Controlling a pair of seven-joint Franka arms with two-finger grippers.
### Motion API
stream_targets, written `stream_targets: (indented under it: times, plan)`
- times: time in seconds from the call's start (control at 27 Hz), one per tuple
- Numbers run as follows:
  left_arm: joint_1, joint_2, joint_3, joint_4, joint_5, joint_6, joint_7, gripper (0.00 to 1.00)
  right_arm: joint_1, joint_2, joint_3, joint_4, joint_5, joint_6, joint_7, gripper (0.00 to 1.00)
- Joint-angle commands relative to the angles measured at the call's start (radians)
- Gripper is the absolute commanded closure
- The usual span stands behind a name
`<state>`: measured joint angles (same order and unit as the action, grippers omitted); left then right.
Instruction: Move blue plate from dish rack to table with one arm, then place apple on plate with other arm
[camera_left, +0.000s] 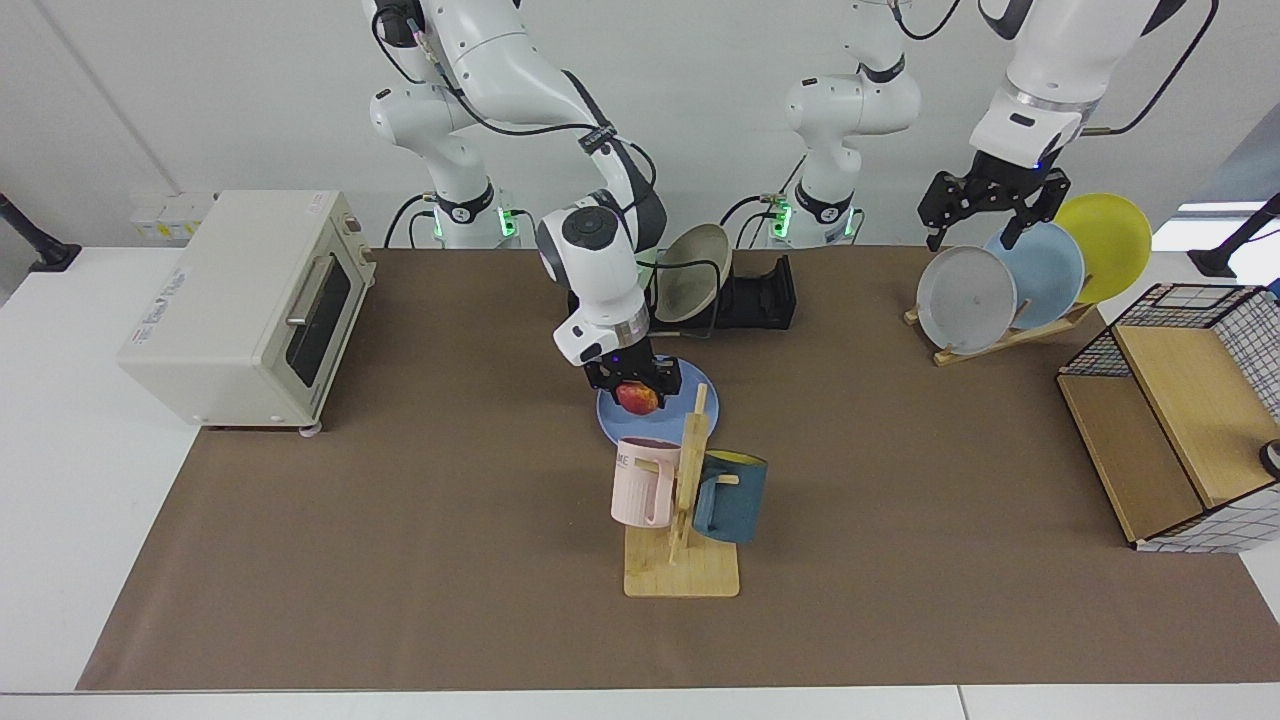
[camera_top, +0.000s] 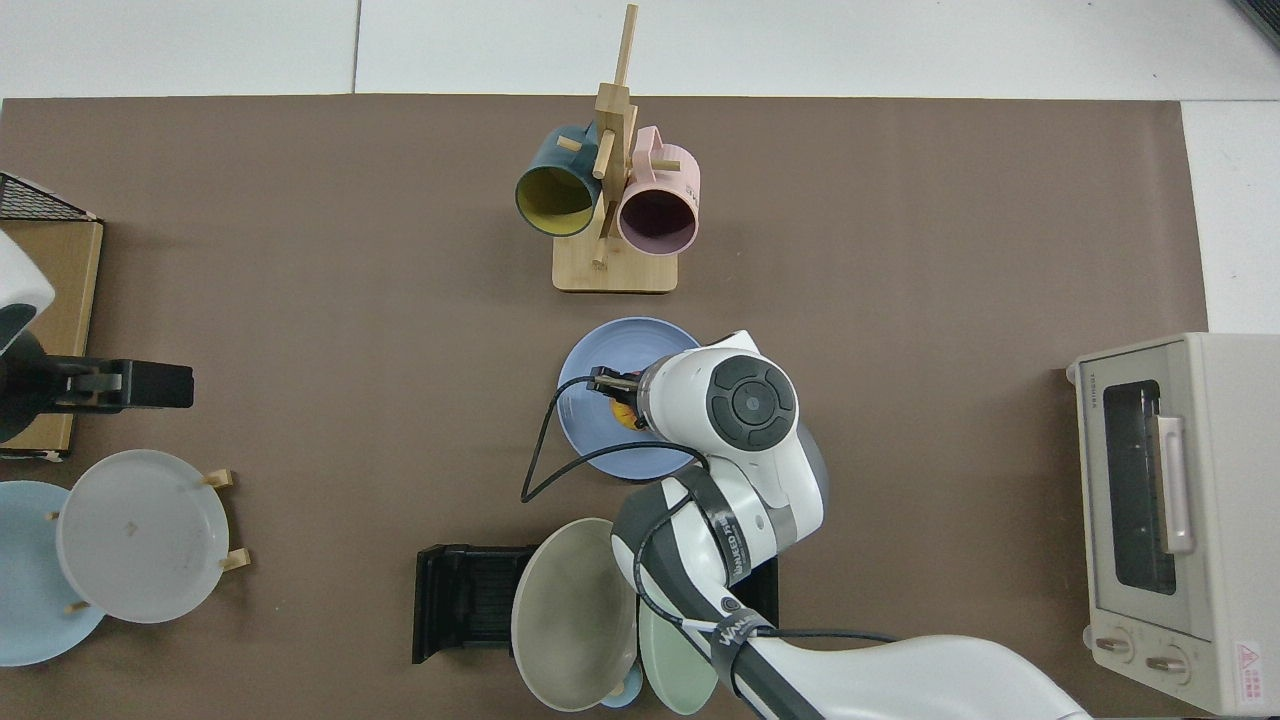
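The blue plate (camera_left: 612, 417) (camera_top: 640, 345) lies flat on the brown mat of the table (camera_left: 400, 500), in front of the black dish rack (camera_left: 762, 296) (camera_top: 465, 590). My right gripper (camera_left: 638, 388) (camera_top: 618, 392) hangs just over the plate's middle, shut on the red and yellow apple (camera_left: 638, 399) (camera_top: 627, 416). I cannot tell whether the apple touches the plate. In the top view the wrist hides most of the apple. My left gripper (camera_left: 985, 225) (camera_top: 150, 385) is open and holds nothing, raised above the plates on the wooden stand.
A mug tree (camera_left: 685, 500) with a pink and a dark blue mug stands just in front of the blue plate. A beige plate (camera_left: 690, 275) and a green plate (camera_top: 680, 650) stand in the rack. A toaster oven (camera_left: 240, 300), a wooden plate stand (camera_left: 1000, 335) and a wire basket (camera_left: 1170, 420) line the sides.
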<state>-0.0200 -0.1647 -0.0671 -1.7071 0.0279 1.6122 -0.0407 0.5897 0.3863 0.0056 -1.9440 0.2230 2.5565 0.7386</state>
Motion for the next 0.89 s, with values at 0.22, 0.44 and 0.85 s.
stream_targets:
  times: [0.22,0.44,0.85]
  plan:
    - [0.003,0.002,-0.002,0.004,0.001,-0.011,0.001,0.0,0.022,0.014,-0.007,0.008,0.061,0.007,0.001,0.0]
    - [0.003,0.002,-0.002,0.004,0.001,-0.011,0.001,0.0,0.012,-0.02,-0.021,0.019,0.053,-0.051,-0.01,0.0]
    - [0.003,0.002,-0.002,0.004,0.001,-0.011,0.001,0.0,-0.102,-0.142,-0.021,0.022,-0.073,-0.176,-0.224,0.0]
